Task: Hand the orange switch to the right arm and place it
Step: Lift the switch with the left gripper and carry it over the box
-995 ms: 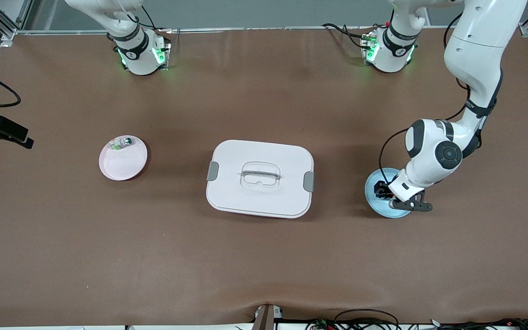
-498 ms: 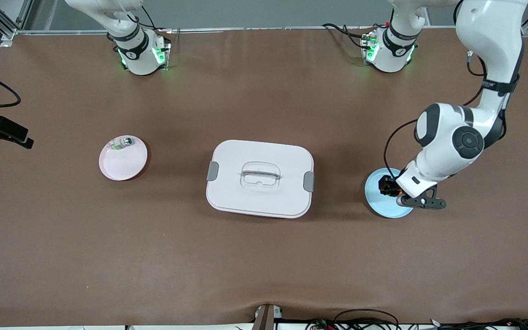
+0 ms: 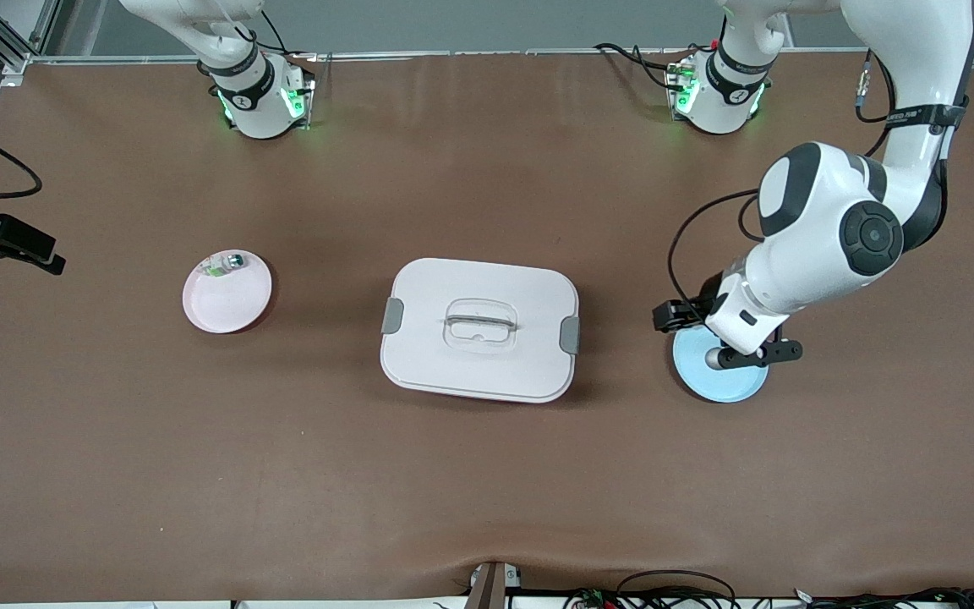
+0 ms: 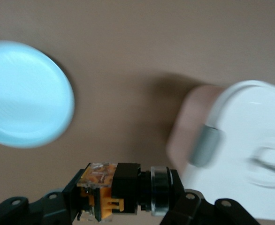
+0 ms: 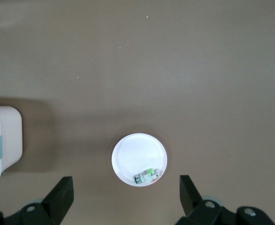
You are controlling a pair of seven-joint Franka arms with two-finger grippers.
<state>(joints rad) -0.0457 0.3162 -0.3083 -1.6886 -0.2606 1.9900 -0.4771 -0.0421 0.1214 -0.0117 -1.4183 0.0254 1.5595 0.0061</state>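
My left gripper (image 3: 675, 316) is shut on the orange switch (image 4: 121, 191), a black stubby part with orange marks and a silver ring. It holds the switch in the air over the edge of the light blue plate (image 3: 719, 370), toward the white box (image 3: 479, 329). In the left wrist view the blue plate (image 4: 22, 93) is bare. My right gripper (image 5: 126, 194) is open and empty, high above the white plate (image 5: 138, 158); the right arm's base (image 3: 254, 93) and fingers show in the front view, and the arm waits.
The white lidded box with grey clips and a clear handle stands mid-table. The white plate (image 3: 227, 292) toward the right arm's end holds a small clear-silver-green part (image 3: 224, 265), which also shows in the right wrist view (image 5: 147, 177).
My left gripper has risen off the blue plate with the orange switch and moved toward the white box. The blue plate is now bare. The right arm has not moved.
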